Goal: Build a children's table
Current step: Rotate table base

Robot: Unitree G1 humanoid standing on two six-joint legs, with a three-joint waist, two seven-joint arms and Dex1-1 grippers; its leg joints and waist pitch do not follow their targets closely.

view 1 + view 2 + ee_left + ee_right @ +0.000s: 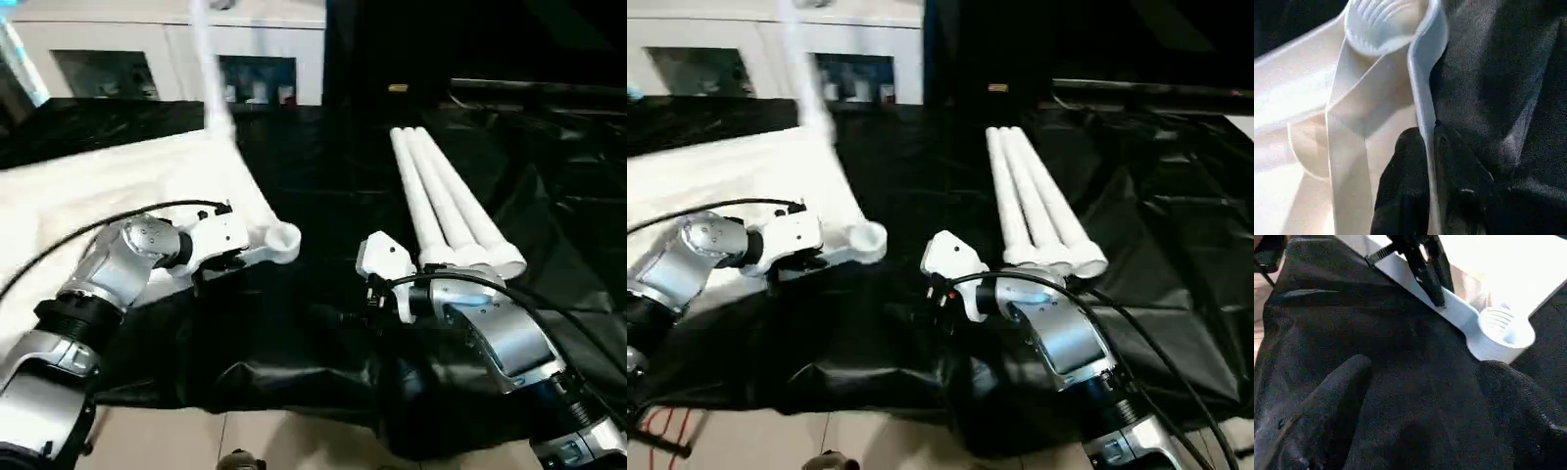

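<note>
Where the black sheet (323, 176) covers the work surface, the items lie as follows.

Item one: table top (118, 186), white plastic, underside up, lying on the left half of the sheet. Its near right corner carries a rounded corner socket (282, 241) with ribs inside, set towards the middle of the sheet's near edge. One white leg (212, 69) rises from the top's far right corner, blurred.

Item two: three white legs (441, 201), tapered tubes, lying side by side and touching on the right half of the sheet, their wider ends towards the near edge, their length running to the far edge.

Item three: left gripper (1429, 147), black fingers pressed together on the thin rim of the table top, one finger on each face of the rim, just short of the corner socket.

Item four: right gripper (1422, 401), fingers spread wide, nothing between them, held over bare sheet between the corner socket and the three legs, pointing towards the socket and apart from it.

Item five: white cabinet (167, 59) with glass doors, standing beyond the sheet's far left edge.
</note>
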